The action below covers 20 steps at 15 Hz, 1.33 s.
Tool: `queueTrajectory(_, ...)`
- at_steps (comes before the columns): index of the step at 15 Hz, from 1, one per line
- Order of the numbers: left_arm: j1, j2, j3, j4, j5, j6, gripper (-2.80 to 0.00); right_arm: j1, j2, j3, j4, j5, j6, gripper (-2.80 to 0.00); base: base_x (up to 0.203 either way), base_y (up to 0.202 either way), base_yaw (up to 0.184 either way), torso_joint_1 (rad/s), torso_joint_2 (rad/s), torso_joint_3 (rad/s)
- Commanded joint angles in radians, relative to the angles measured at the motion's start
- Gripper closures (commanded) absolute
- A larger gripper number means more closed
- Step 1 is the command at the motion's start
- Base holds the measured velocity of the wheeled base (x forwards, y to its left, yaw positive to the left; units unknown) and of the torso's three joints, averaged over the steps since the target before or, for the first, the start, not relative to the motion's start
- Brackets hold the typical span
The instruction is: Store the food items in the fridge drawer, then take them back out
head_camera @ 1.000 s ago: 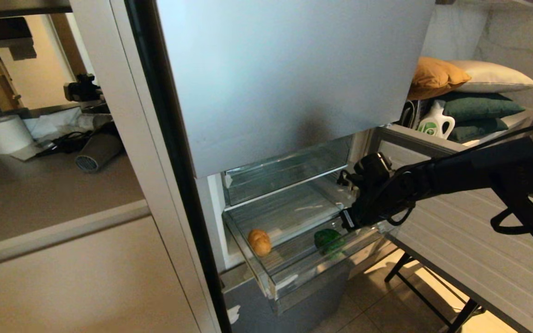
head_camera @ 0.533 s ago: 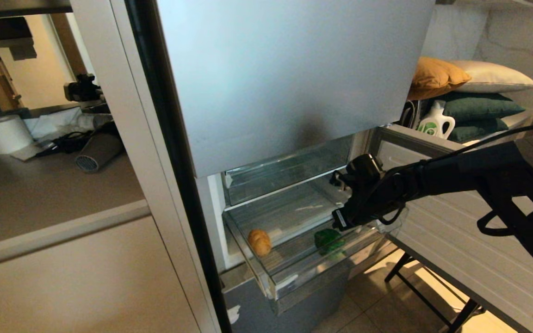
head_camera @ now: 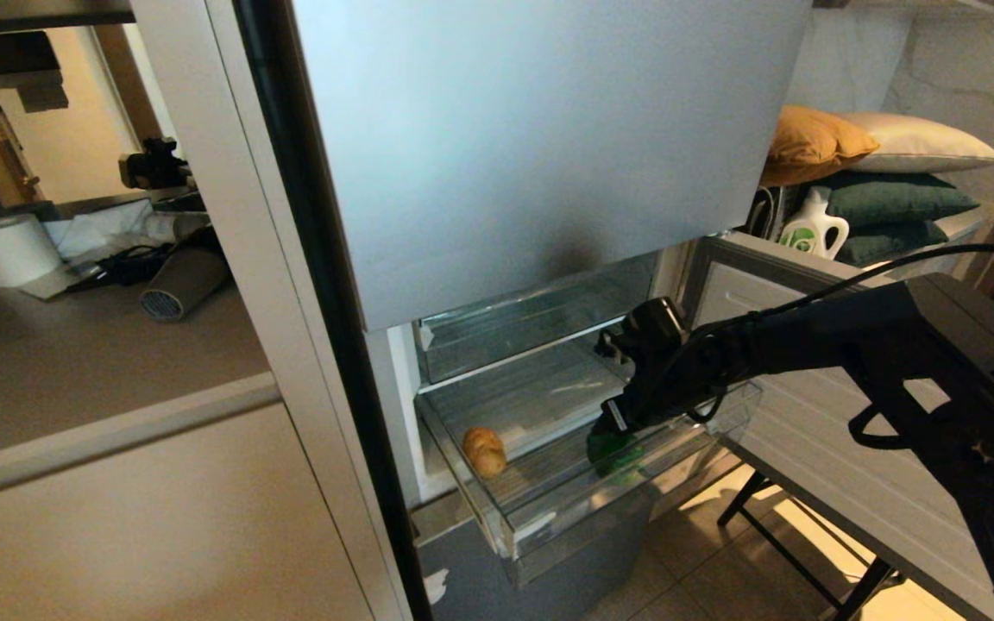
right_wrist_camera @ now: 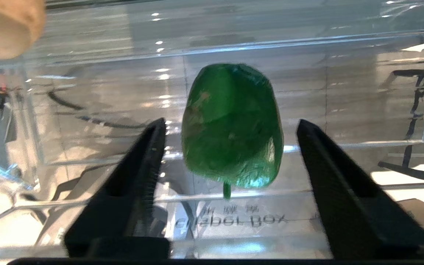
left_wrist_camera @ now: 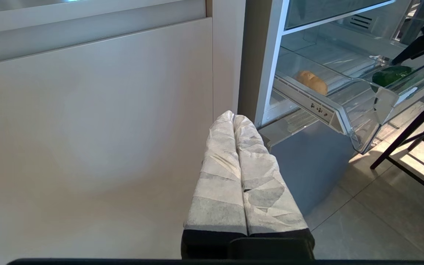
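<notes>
Reaching: the right gripper [right_wrist_camera: 230,154] is hanging over the pepper [right_wrist_camera: 232,127] inside the drawer [head_camera: 497,517], coming in from the side of the folding bench [head_camera: 877,466].
Drawer: standing pulled out below the tall fridge door [head_camera: 540,147]; its clear walls and ribbed floor are showing.
Potato [head_camera: 485,450]: lying on the drawer floor toward the robot's left, well apart from the pepper.
Pepper: lying on the floor toward the drawer's right end, near the front wall, stem pointing toward that wall.
Progress: judging from both items sitting in the drawer, the storing half is looking done, or is just ending with the pepper being set down. Which of the two I cannot tell from this moment alone.
Left to do: both items are waiting to be taken back out; neither is outside the drawer yet.
Right fingers [right_wrist_camera: 134,176]: standing wide, one on each side of the pepper, with a clear gap showing on both sides. They are holding nothing and touching nothing that I can make out.
Left gripper [left_wrist_camera: 239,173]: hanging parked low beside the beige cabinet [left_wrist_camera: 94,129], its cloth-wrapped fingers pressing together, gripping nothing.
Risk: the pepper is glossy and lumpy, so a grip across its middle is looking safer than one near the stem.
</notes>
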Motion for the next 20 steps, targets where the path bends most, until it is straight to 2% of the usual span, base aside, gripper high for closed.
queueTrajectory(1,0.000,-0.001,0.011,-0.001,0.000,0.000,0.00,0.005,0.034,-0.022,0.003,-0.011,0.000,-2.80,0.000,0.000,0.000,0.000,0.00,0.000)
queueTrajectory(13,0.000,0.000,0.011,-0.001,0.000,0.000,0.00,0.006,0.049,-0.018,0.047,-0.052,0.002,-2.80,0.000,0.000,0.000,0.000,0.00,0.000)
queueTrajectory(14,0.000,0.000,0.011,-0.001,0.000,0.000,0.00,0.007,0.050,-0.025,0.047,-0.073,0.001,-2.80,0.000,0.000,0.000,0.000,0.00,0.000)
queueTrajectory(18,0.000,0.000,0.011,-0.001,0.000,0.000,0.00,0.006,0.033,-0.115,0.046,-0.075,0.007,-2.80,0.000,0.000,0.000,0.000,0.00,0.000)
queueTrajectory(20,0.000,0.000,0.011,-0.001,0.000,0.000,0.00,0.006,0.010,-0.110,0.046,-0.075,0.003,-2.80,0.000,0.000,0.000,0.000,0.00,0.000)
